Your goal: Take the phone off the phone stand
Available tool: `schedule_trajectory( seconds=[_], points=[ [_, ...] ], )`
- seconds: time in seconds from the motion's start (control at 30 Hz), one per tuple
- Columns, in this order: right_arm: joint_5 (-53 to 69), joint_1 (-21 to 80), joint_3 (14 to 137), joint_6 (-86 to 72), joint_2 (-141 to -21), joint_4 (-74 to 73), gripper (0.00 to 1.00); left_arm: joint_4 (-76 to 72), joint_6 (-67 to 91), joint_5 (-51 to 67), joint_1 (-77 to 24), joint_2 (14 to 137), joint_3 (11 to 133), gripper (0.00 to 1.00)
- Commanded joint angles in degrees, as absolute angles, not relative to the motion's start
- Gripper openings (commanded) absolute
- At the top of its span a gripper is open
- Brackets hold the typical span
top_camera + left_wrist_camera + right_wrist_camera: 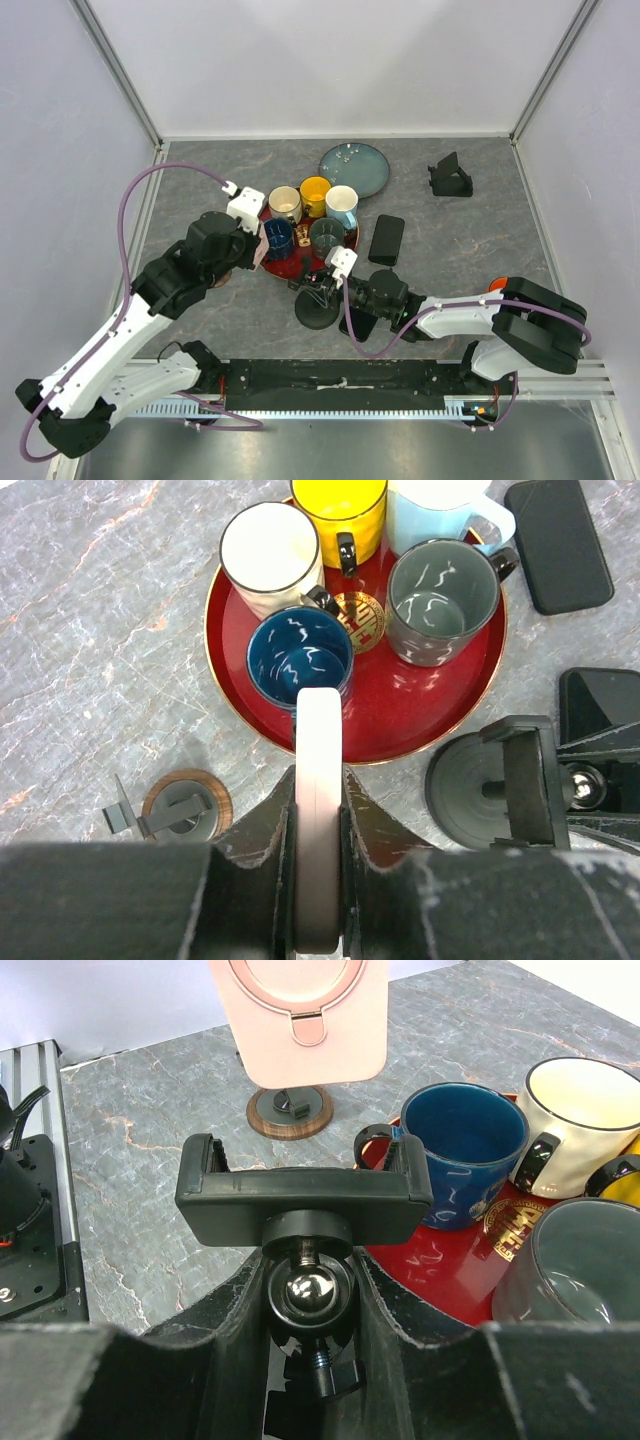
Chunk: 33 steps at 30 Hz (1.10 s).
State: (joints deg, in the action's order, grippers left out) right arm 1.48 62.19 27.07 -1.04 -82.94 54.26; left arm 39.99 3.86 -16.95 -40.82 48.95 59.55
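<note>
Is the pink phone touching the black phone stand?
Apart. The right wrist view shows the pink phone beyond the phone stand, with table and a wooden disc visible between them.

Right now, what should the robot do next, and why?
Probably lower the pink phone, clamped in the left fingers, onto bare table left of the red tray. The phone stand, held by the right fingers, is already empty, so only set-down remains.

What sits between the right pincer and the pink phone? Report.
The phone stand, its cradle empty, then open air to the pink phone in the left pincer. The right wrist view shows it.
</note>
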Motion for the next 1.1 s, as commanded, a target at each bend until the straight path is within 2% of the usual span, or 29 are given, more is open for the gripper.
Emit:
schedule_trajectory(
  seconds=[0.0,0.5,0.83,1.07],
  points=[
    [1.1,62.3,25.0,-1.1,-83.9,46.9,0.00,35.6,0.4,-16.6,-40.1,48.3,59.3,0.02],
    [2.8,62.2,27.8,-3.4,-80.4,44.6,0.00,46.0,10.7,-25.4,-40.2,51.3,62.3,0.02],
    [4.1,62.2,29.5,-5.1,-77.3,43.6,0.00,47.2,12.8,-24.3,-40.3,53.4,60.9,0.02],
    [4.7,62.2,31.6,-5.7,-70.2,38.9,0.00,47.5,13.4,-23.2,-41.3,56.3,59.2,0.02]
  ],
)
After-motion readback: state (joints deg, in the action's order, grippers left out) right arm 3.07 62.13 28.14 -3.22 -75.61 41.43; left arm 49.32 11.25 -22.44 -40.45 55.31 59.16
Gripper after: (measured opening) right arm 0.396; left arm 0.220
